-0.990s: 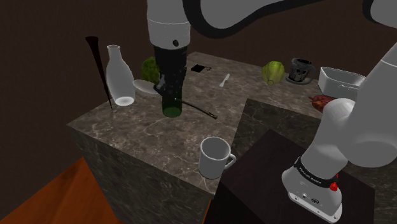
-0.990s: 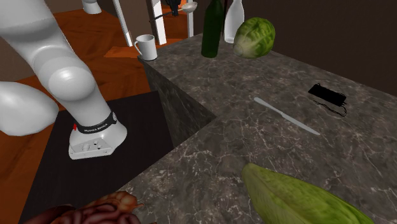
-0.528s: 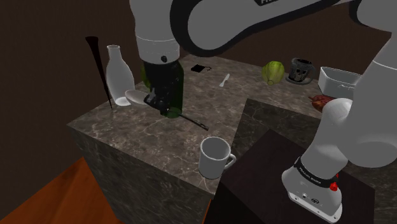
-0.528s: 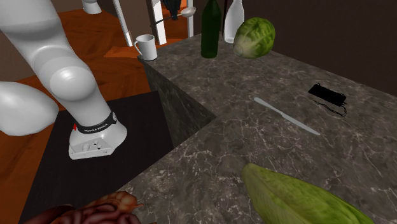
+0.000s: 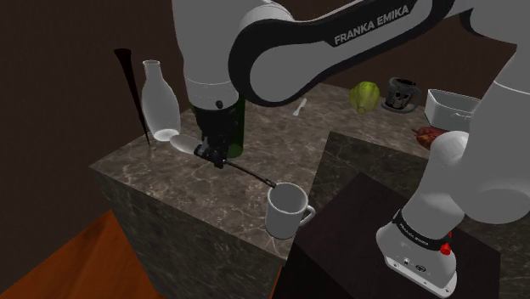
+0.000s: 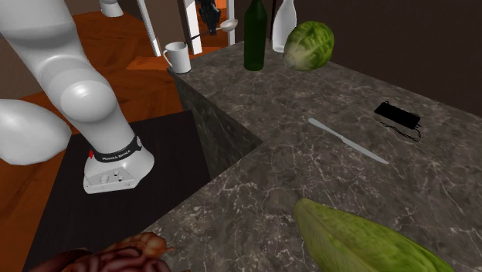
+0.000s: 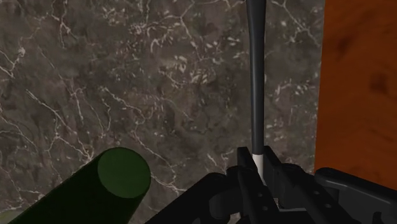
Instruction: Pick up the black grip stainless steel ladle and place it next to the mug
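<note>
Shoulder view first: the black gripper [image 5: 214, 155] hangs low over the dark marbled counter [image 5: 170, 183], its fingers closed tight on the ladle [image 5: 182, 143] near where the pale bowl joins the dark handle. The ladle slants across the counter top; its bowl sits just beside the foot of a pale bottle [image 5: 158, 100], while the thin black handle runs toward the white mug [image 5: 287, 209], its tip close to the mug's rim. A green bottle [image 5: 237, 127] stands right behind the gripper, partly hidden by it. A head of lettuce [image 5: 365, 96] rests well apart on the far stretch of counter, and the arm's stand [image 5: 357, 246] lies at the lower right. In the second exterior view, the gripper [image 6: 207, 11] is small and far off, with the ladle's pale bowl [image 6: 229, 25] beside it, between the mug [image 6: 176, 56] at the counter's corner and the green bottle [image 6: 255, 35]; a knife [image 6: 347, 141] lies on the near counter. In the wrist view, the two fingers [image 7: 245, 167] clasp the handle's light end between them, and the dark handle [image 7: 256, 76] stretches straight away from the gripper [image 7: 257, 167] over the marble, with the orange floor [image 7: 362, 83] beyond the counter's edge and the green bottle's base close beside the hand.
</note>
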